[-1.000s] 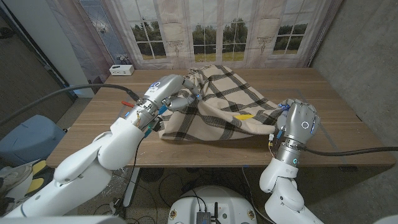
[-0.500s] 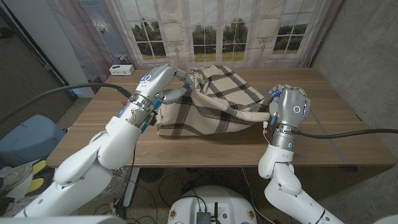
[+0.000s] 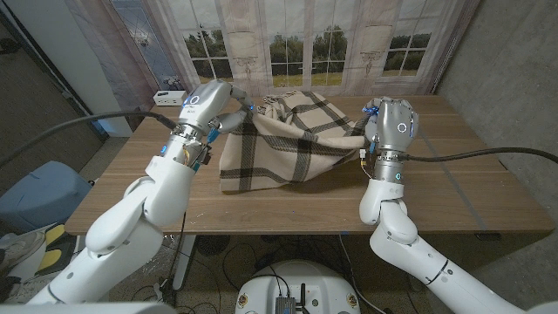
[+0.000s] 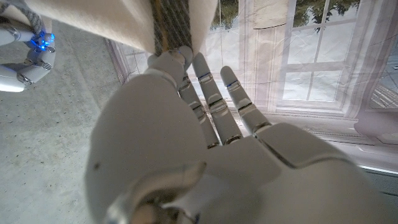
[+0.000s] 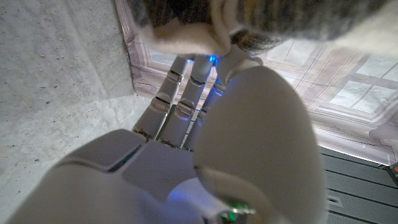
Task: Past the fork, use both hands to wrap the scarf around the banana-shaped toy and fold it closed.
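Left hand and right hand are each gripping a scarf edge, lifting it so it is sagging between them over the table. Banana toy is hidden, probably inside. Best bringing both edges together evenly, keeping the cloth taut.

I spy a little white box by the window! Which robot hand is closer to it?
Left. The left hand holds the scarf just beside the white box; the right hand grips the scarf's far end.
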Robot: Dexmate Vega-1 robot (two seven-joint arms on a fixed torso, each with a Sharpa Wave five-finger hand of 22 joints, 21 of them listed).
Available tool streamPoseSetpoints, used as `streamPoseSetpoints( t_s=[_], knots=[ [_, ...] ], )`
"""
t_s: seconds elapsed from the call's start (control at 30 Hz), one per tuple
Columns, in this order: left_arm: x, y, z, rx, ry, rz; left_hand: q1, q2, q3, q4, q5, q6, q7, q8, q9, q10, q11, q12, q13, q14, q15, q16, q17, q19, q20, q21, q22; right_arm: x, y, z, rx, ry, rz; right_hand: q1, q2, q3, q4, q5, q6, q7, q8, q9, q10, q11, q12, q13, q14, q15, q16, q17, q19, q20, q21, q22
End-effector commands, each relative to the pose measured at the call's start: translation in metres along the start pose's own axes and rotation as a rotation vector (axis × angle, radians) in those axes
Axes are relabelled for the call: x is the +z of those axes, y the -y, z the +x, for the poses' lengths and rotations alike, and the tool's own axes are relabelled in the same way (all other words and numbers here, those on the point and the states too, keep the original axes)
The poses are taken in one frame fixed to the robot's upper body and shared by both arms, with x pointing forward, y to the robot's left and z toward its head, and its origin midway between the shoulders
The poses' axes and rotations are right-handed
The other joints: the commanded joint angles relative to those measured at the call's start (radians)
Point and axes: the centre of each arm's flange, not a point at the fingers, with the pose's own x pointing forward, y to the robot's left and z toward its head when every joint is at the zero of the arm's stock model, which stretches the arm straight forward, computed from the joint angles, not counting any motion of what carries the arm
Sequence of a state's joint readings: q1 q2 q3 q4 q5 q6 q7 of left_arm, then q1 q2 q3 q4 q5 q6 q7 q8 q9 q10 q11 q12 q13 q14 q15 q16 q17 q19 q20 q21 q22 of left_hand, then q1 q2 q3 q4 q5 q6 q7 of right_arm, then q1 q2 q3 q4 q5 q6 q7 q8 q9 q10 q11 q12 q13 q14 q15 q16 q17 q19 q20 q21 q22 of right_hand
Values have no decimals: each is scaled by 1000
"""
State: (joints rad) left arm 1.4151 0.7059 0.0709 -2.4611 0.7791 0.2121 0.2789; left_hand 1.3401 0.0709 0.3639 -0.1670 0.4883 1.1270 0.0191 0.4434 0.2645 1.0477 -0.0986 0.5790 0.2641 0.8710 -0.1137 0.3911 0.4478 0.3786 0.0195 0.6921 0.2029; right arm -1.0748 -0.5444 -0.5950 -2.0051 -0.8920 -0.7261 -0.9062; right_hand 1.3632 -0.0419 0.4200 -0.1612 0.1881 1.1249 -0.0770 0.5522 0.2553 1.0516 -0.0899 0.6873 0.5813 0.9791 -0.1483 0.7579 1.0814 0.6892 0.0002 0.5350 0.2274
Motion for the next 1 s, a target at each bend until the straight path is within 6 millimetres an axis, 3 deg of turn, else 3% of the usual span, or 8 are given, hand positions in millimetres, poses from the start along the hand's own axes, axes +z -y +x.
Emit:
streamPoseSetpoints(
  t_s=[0.03,1.0],
  knots=[
    [-20,5,21,29,-47,72,-5,0,5,5,11,3,-7,5,1,43,-43,7,357,13,-127,-4,8,-1,-3,10,1,12,-19,40,26,63,19,-11,-3,11,-1,-3,-2,1,9,-1,1,-3,-4,5,9,-77,-6,5,-5,-1,7,2],
    [-74,22,68,58,-126,183,-9,-5,2,7,49,-1,-10,14,-4,41,-47,3,378,15,-127,-21,29,-8,-7,31,-1,53,-73,125,58,162,30,-24,-13,48,-2,-4,-6,0,16,-6,8,-3,-17,22,18,-77,-39,32,-14,-3,25,-4]
  ],
)
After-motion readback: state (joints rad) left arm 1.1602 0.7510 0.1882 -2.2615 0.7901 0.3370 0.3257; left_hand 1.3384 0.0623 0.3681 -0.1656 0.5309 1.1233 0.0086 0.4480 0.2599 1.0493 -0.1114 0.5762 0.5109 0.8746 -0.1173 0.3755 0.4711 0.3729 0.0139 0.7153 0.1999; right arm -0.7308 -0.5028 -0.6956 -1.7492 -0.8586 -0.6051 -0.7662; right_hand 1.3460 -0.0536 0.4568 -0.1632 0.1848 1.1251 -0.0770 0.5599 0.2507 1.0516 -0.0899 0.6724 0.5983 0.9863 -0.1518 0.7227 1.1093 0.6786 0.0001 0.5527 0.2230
